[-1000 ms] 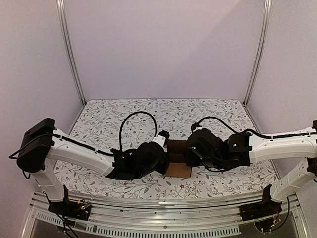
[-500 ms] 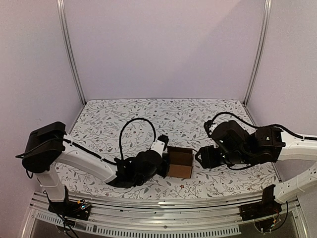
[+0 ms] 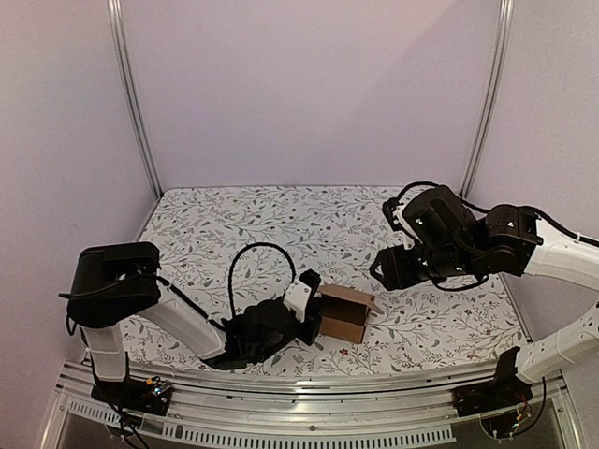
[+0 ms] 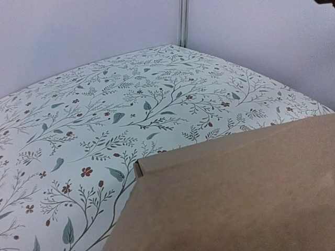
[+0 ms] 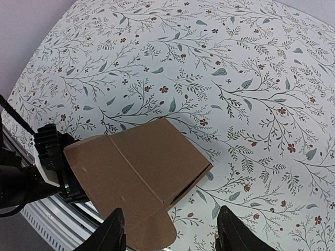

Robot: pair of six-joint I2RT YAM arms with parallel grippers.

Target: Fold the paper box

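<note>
The flowered counter (image 3: 234, 224) carries the paper box (image 3: 343, 316) near its front edge, between my arms, with its lid flap (image 5: 149, 230) seemingly not yet tucked in. My left claw (image 3: 309, 323) is clenched at the box's left wall, apparently pinching it to anchor the carton. My right claw (image 3: 384, 269) hangs released, raised and well apart, leaving the lid reachable.

A cloth (image 3: 281, 220) printed with leafy sprigs and small red flowers covers the table. Plain pale walls (image 3: 309, 94) stand behind it, with a metal post (image 3: 131, 94) at each back corner. A slotted rail (image 3: 299, 393) runs along the near edge.
</note>
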